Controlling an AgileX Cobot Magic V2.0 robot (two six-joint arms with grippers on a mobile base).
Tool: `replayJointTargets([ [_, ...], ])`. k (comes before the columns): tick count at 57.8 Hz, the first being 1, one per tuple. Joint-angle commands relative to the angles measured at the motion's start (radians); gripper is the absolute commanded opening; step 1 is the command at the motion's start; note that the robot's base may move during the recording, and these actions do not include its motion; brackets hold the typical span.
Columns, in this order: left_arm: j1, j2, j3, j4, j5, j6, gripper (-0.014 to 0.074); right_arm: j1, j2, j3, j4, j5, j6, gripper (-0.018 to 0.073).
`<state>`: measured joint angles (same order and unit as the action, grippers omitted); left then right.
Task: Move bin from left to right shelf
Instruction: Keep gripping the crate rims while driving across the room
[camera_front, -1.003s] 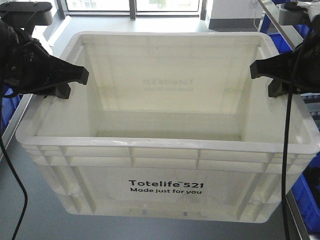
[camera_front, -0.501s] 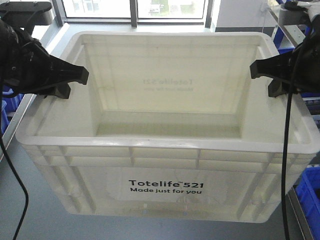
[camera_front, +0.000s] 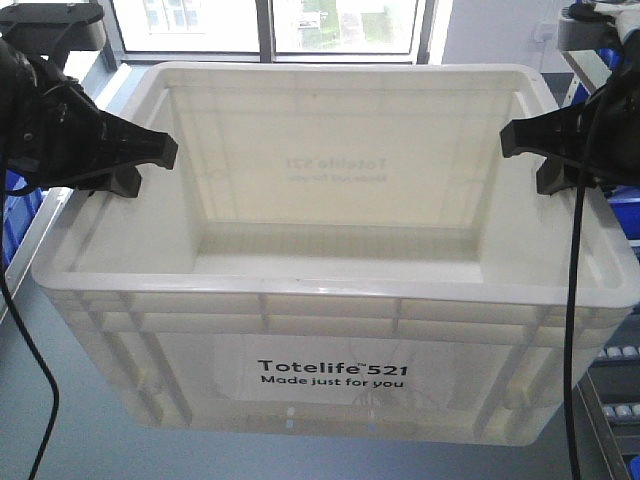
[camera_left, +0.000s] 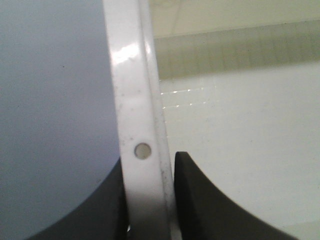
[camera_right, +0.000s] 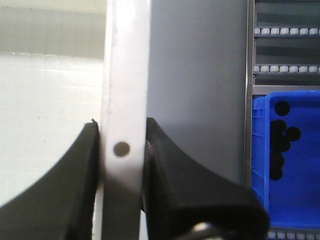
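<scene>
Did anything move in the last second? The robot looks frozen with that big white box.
The background slid, not the load. The window behind has come further into view at the top, and the scene low on the right has changed, so the robot seems to be moving with the bin. Unchanged: the left gripper and right gripper stay clamped on its side rims.

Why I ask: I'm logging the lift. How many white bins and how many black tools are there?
white bin: 1
black tools: 2 (left tool, right tool, each clamped on the rim)
Total: 3
</scene>
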<state>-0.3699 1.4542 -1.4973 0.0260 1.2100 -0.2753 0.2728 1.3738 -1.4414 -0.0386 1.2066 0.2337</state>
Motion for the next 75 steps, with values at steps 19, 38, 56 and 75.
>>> replayJointTargets([
  [19,-0.011,-0.048,-0.039,-0.033,-0.103,0.028,-0.0006,0.006,-0.039,-0.042,0.026,-0.110,-0.031,0.0000],
  [38,-0.011,-0.048,-0.039,-0.033,-0.103,0.028,-0.0006,0.006,-0.039,-0.042,0.026,-0.110,-0.031,0.0000],
  [56,-0.011,-0.048,-0.039,-0.033,-0.103,0.028,-0.0006,0.006,-0.039,-0.042,0.026,-0.110,-0.031,0.0000],
  [75,-0.011,-0.048,-0.039,-0.033,-0.103,0.028,-0.0006,0.006,-0.039,-0.042,0.026,-0.110,-0.031,0.0000],
])
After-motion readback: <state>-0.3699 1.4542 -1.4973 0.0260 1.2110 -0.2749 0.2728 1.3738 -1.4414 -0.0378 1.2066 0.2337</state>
